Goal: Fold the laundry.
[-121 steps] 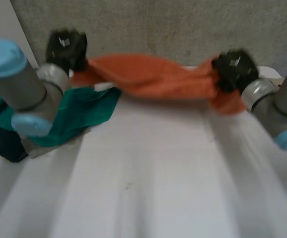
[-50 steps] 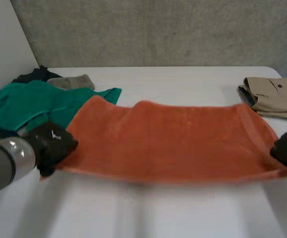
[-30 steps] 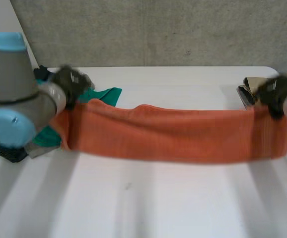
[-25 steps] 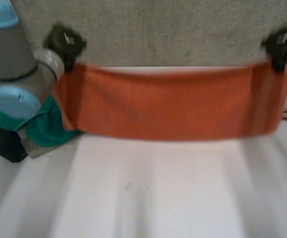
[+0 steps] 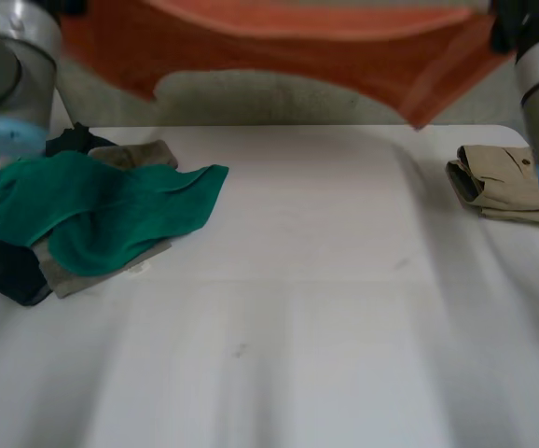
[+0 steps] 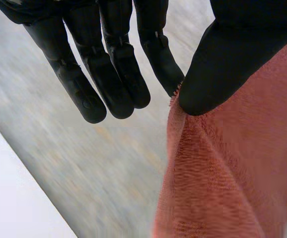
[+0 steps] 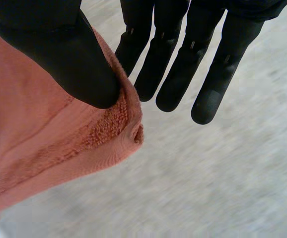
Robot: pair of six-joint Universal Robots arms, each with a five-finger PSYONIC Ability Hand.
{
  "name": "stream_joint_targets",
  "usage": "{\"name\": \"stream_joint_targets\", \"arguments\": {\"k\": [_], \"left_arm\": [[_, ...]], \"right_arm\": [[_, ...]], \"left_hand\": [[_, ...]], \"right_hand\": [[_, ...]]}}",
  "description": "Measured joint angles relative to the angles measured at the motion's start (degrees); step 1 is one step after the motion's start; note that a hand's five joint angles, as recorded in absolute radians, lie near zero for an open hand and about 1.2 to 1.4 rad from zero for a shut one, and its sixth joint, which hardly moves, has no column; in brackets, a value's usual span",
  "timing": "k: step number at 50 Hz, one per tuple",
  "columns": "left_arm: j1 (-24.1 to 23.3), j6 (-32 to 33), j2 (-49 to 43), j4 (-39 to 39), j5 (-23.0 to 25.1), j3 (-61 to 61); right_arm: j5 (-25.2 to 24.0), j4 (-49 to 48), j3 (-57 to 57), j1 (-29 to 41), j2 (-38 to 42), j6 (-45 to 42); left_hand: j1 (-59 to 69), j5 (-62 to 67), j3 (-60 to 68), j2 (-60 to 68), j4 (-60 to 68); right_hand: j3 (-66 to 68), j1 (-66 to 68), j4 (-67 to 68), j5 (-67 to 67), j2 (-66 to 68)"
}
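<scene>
Holding orange towel (image 5: 279,42) high above table (image 5: 325,308) | left hand (image 6: 116,69), right hand (image 7: 176,74): thumbs clamp its ends | shallow pinch, towel could slip

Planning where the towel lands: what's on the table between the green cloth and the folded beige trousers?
Nothing: in the head view the white table between green cloth and folded beige trousers is bare.

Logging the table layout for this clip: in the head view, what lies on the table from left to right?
Green cloth → bare white table → folded beige garment. The orange towel is held up above all of them, off the table.
</scene>
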Motion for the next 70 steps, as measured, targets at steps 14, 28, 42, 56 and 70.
{"name": "stream_joint_targets", "arguments": {"k": [14, 28, 42, 56, 70], "left_arm": [[0.1, 4.2, 4.2, 6.4, 8.5, -36.1], [1.4, 24.0, 24.6, -21.7, 7.8, -60.0], [-0.1, 31.7, 33.4, -41.4, 8.3, -62.2], [-7.8, 26.7, 7.0, -24.2, -0.6, -29.1], [-10.1, 25.6, -11.9, -26.9, -4.5, -1.8]], "right_arm": [[-3.7, 8.2, 17.1, -0.9, 5.4, -6.0], [-4.1, 36.4, 34.5, -9.1, -13.1, -26.4], [-11.7, 43.2, 46.5, -18.2, -22.3, -47.4], [-7.6, 24.4, 28.5, -11.0, -5.1, -27.0], [-0.8, 12.7, 13.4, -6.6, 9.2, -22.9]], "left_hand": [[0.0, 0.0, 0.0, 0.0, 0.0], [0.0, 0.0, 0.0, 0.0, 0.0], [0.0, 0.0, 0.0, 0.0, 0.0], [0.0, 0.0, 0.0, 0.0, 0.0], [0.0, 0.0, 0.0, 0.0, 0.0]], "right_hand": [[0.0, 0.0, 0.0, 0.0, 0.0], [0.0, 0.0, 0.0, 0.1, 0.0], [0.0, 0.0, 0.0, 0.3, 0.0], [0.0, 0.0, 0.0, 0.5, 0.0], [0.0, 0.0, 0.0, 0.5, 0.0]]}}
